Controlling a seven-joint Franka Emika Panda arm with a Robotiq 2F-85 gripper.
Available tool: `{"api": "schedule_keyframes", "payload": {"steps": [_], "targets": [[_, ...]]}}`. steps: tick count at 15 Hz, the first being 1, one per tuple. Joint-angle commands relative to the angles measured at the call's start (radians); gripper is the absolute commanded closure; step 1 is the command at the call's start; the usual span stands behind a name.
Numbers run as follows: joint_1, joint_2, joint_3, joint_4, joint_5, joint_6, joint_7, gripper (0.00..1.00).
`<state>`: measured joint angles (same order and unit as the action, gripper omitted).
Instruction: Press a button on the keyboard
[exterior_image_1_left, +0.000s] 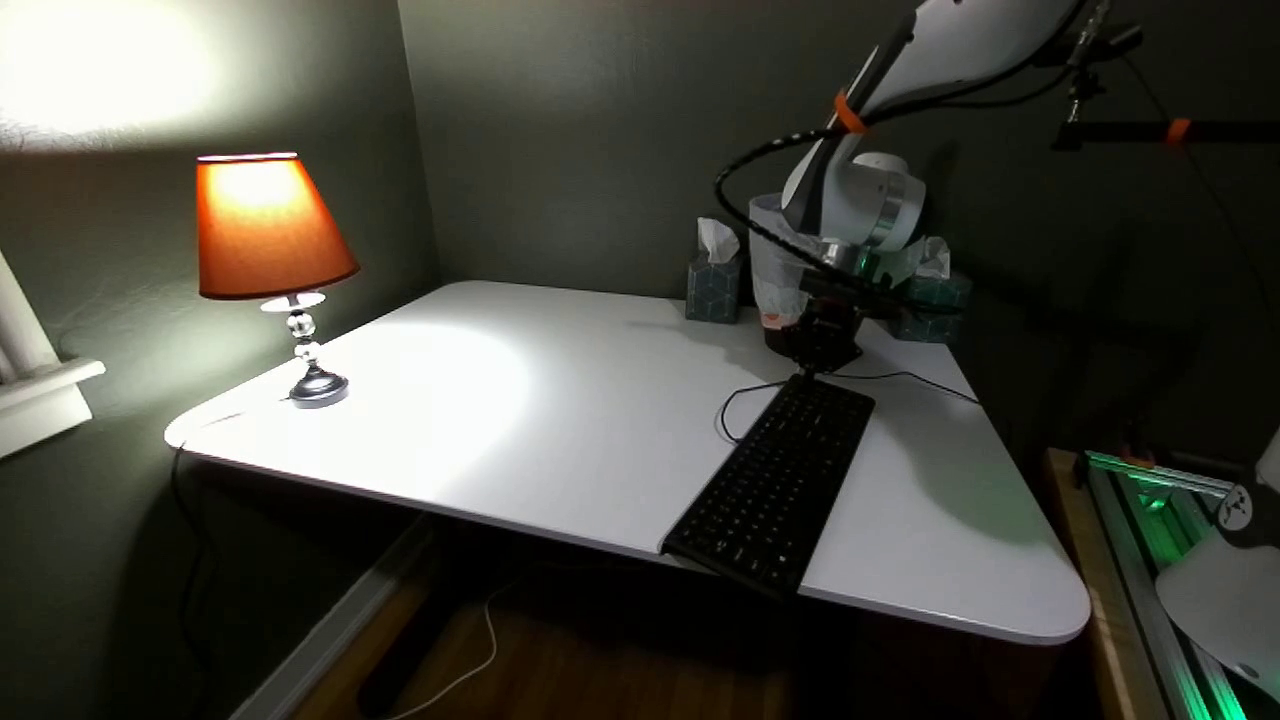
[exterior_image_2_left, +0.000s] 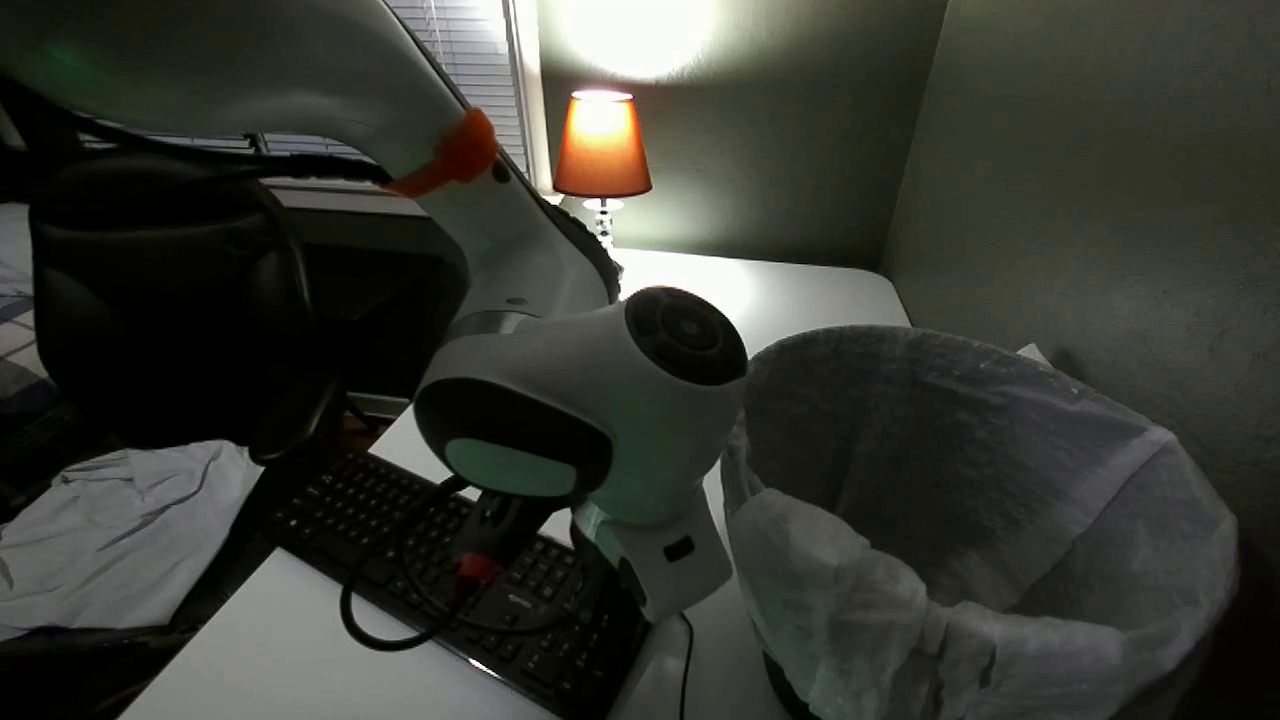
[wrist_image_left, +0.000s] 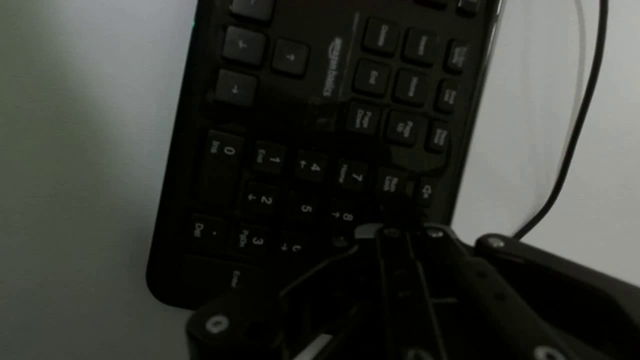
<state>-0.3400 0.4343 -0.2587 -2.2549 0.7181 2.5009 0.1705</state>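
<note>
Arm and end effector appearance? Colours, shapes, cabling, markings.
Arm: white, rounded housings, black panels, a dark round cap on a joint. An orange band crosses it; a black cable loops alongside. End effector: black, with slanted finger links and small silvery screw heads. No lettering I can make out on either.

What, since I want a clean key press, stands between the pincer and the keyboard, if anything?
Nothing visible: in the wrist view the pincer is over the keyboard, near its Num Lock key. The dark cable lies beside the keyboard, outside that path. Whether the pincer touches a key is unclear.
</note>
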Motion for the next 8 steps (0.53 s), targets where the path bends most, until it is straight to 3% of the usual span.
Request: {"api": "schedule_keyframes", "payload": {"steps": [1, 8], "targets": [[-0.012, 0.025, 0.014, 0.019, 0.012, -0.001, 0.007, 1.00], [-0.012, 0.019, 0.016, 0.015, 0.014, 0.002, 0.003, 1.00]]}}
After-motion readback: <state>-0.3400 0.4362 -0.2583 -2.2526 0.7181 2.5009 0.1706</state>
